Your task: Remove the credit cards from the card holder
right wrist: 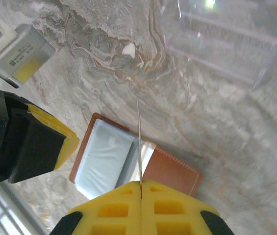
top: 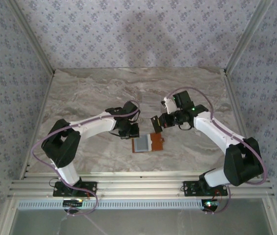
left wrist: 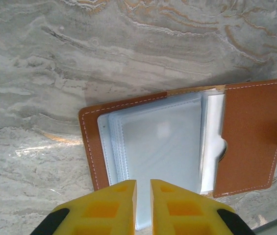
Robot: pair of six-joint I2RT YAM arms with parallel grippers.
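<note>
Closest to the lens, the right pincer (right wrist: 140, 186) is clamped on a thin credit card (right wrist: 139, 142), shown edge-on as a pale line above the tabletop. Below it, the small flat brown leather card holder (left wrist: 256, 137) is laid open near the middle of the grey marbled tabletop (left wrist: 55, 58). Its clear plastic sleeves (left wrist: 158, 142) are exposed, and a white card (left wrist: 215, 147) is tucked in the right-hand pocket. The left pincer (left wrist: 143, 196) is set over the holder's far left corner, its jaws a narrow slit apart with nothing seen between them.

The held card could be twisted or dropped, since only one edge appears to be pinched. If the holder is not pinned, it could be dragged or lifted when the next card is pulled. A sleeve might also be caught instead of a card.

The held card's face cannot be read. The cards left inside cannot be counted. Whether the left fingertips touch the sleeves cannot be told.
</note>
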